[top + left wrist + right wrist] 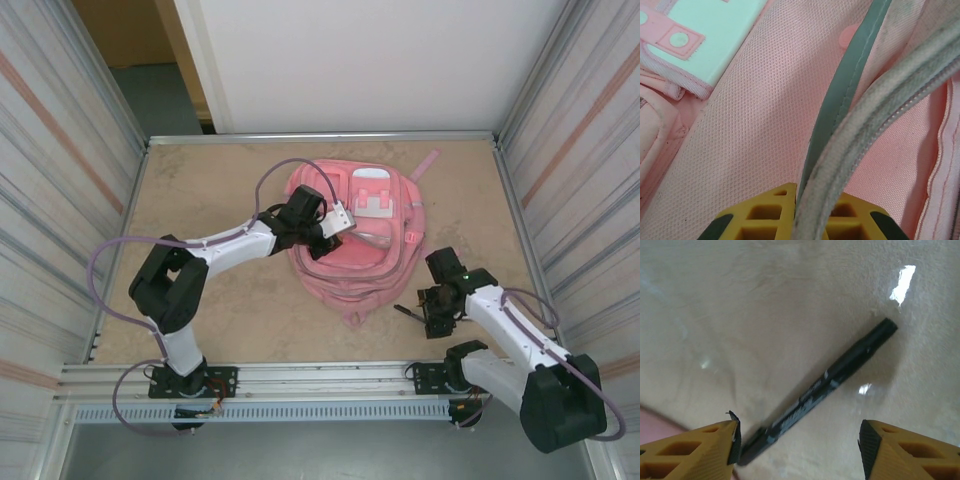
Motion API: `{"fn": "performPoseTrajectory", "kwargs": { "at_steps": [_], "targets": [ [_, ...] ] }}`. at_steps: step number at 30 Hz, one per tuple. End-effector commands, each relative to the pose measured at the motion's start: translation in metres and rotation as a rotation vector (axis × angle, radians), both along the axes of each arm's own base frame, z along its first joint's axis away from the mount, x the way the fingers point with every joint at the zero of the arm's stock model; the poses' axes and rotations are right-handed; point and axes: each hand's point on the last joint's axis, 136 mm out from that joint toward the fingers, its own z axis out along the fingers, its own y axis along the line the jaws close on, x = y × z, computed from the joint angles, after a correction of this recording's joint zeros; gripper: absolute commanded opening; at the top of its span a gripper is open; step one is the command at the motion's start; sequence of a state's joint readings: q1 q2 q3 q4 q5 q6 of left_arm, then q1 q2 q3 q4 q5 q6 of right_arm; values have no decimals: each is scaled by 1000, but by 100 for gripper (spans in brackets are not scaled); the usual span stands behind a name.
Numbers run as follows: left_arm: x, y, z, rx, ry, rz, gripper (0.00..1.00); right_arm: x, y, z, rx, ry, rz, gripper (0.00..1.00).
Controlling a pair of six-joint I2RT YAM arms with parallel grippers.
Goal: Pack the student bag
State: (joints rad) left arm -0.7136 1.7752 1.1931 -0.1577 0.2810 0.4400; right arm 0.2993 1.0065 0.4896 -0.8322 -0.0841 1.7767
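The student bag [340,265], a large pink backpack with pale patches, lies flat in the middle of the table. My left gripper [338,222] rests on its top and is shut on the bag's grey-white zip edge [875,125], which runs up from between the yellow fingers [765,215]. Pink mesh fabric [755,125] lies below it. My right gripper [797,445] hangs open just above the table, right of the bag's near corner. A black marker [825,385] lies slantwise on the table between its fingers, with its lower end close to the left pad [734,442]. From above, the marker [405,311] sits just left of the right gripper [435,305].
The beige table [220,180] is walled by metal rails at the back and sides and by corrugated panels. A pink strap [428,163] trails from the bag toward the back right. The left arm's cable [265,180] loops over the table left of the bag.
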Motion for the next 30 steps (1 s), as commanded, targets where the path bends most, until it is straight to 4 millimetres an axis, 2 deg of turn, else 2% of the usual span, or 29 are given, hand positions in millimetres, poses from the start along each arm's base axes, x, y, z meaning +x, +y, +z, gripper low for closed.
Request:
{"fn": "performPoseTrajectory", "kwargs": {
  "at_steps": [1, 4, 7, 11, 14, 16, 20, 22, 26, 30],
  "targets": [
    [-3, -10, 8, -25, 18, -17, 2, 4, 2, -19, 6, 36, -65, 63],
    [-4, -9, 11, -18, 19, -17, 2, -1, 0, -27, -46, 70, -54, 48],
    [-5, -7, 14, 1, 15, -15, 2, 6, -1, -35, -67, 6, -55, 34],
    [-8, -6, 17, 8, 28, -22, 1, 3, -4, -32, -91, 8, -37, 10],
    [-10, -6, 23, -2, 27, -23, 1, 5, -4, -25, -109, -21, 0, 7],
    [-9, -7, 27, -11, 24, -18, 0, 5, -3, -16, -123, -26, 43, 12],
    [6, 8, 37, 24, 57, 140, 0, 18, 6, 14, -152, -121, 168, 6],
    [7, 12, 51, 37, 78, 172, 0, 28, 18, 30, -139, -189, 251, 4],
    [-1, 11, 85, -30, 103, 172, 0, 45, 38, 72, -147, -352, 389, 0],
    [-14, 3, 107, -135, 153, 111, 0, 80, 73, 126, -202, -624, 699, 0]
  ]
}}
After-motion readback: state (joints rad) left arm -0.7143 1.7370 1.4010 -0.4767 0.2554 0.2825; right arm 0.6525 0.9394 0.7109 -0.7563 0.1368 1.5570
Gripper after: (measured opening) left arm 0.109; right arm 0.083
